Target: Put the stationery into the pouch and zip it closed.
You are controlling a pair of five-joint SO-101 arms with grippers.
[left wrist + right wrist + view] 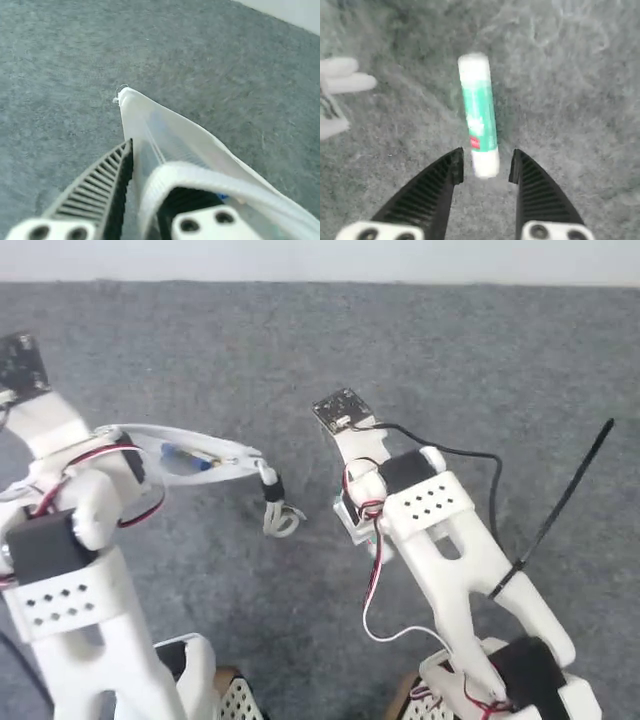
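Note:
My left gripper is shut on the edge of a translucent white pouch, holding it off the grey carpet. In the high view the pouch shows a blue item inside, and its cord and ring hang from the tip. A green and white glue stick lies on the carpet. My right gripper is open just above it, and the stick's near end sits between the two fingertips without touching them. From above, the right arm's wrist covers the stick.
Grey carpet covers the whole table. A black cable tie sticks up from the right arm. A white piece of the pouch's cord lies beside the glue stick. Both arm bases stand at the near edge.

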